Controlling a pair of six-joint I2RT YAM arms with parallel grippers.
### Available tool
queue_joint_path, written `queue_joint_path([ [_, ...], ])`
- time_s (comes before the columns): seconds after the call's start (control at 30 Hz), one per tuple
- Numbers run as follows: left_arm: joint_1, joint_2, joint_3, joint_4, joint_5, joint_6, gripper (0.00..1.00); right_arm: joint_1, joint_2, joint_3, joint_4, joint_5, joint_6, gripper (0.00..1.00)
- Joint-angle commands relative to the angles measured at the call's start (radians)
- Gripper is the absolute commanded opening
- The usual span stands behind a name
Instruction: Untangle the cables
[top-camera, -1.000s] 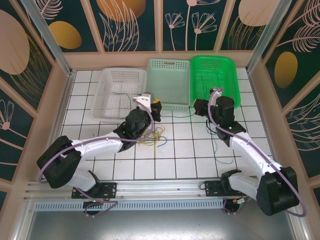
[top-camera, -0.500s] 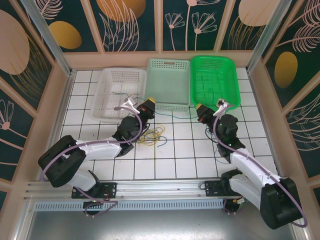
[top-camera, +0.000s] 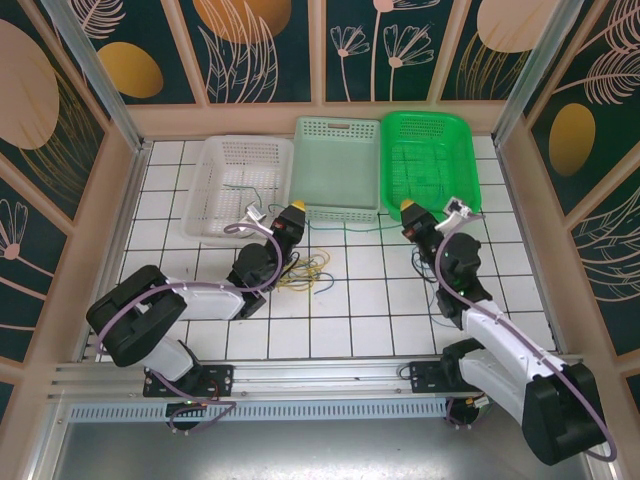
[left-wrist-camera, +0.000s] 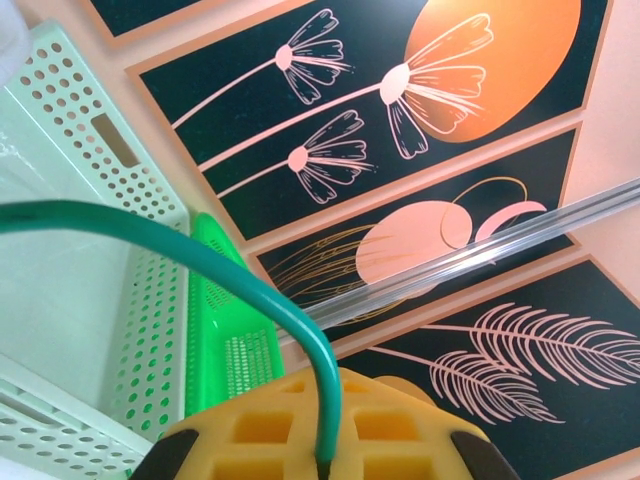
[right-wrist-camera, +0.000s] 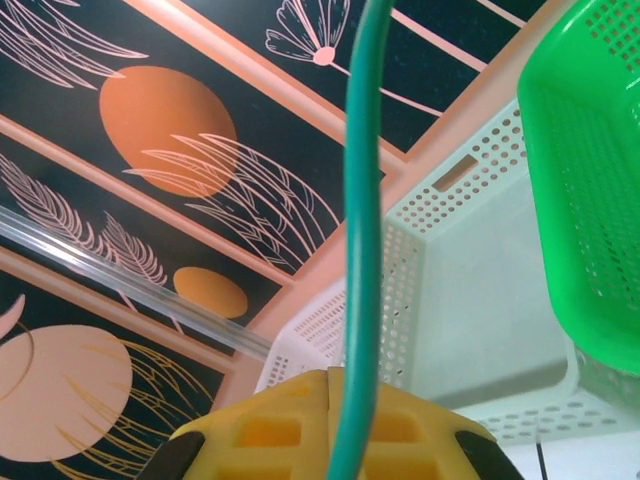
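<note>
A thin teal-green cable (top-camera: 360, 229) runs between my two grippers in front of the baskets. My left gripper (top-camera: 296, 212) is shut on one end of it. In the left wrist view the cable (left-wrist-camera: 200, 255) curves up out of the seam of the closed yellow pads (left-wrist-camera: 262, 430). My right gripper (top-camera: 410, 208) is shut on the other end. In the right wrist view the cable (right-wrist-camera: 362, 230) rises straight up from the closed yellow pads (right-wrist-camera: 262, 432). A loose tangle of yellow and blue cables (top-camera: 308, 268) lies on the tiles beside the left arm.
Three baskets stand side by side at the back: white (top-camera: 212, 228), pale green (top-camera: 338, 128) and bright green (top-camera: 430, 122). Patterned walls close in the white tiled floor on three sides. Both arm bases sit at the near edge.
Both wrists have tipped so their grippers point up and back toward the baskets. The green cable now spans the gap between them. Both grips stayed shut.
</note>
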Motion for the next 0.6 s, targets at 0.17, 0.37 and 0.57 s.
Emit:
queue_joint_path([
  [0.17,0.011,-0.293,-0.022,-0.385,-0.226,0.2,0.48,0.002,0.27,0.429,-0.354,-0.079,-0.335,0.0],
  [0.37,0.032,-0.536,-0.003,-0.697,-0.369,0.431,0.95,0.061,0.663,0.916,-0.678,-0.238,-0.61,0.0],
  [0.57,0.047,-0.748,-0.056,-0.821,-0.499,0.551,0.99,0.097,1.04,1.388,-0.91,-0.44,-0.725,0.0],
])
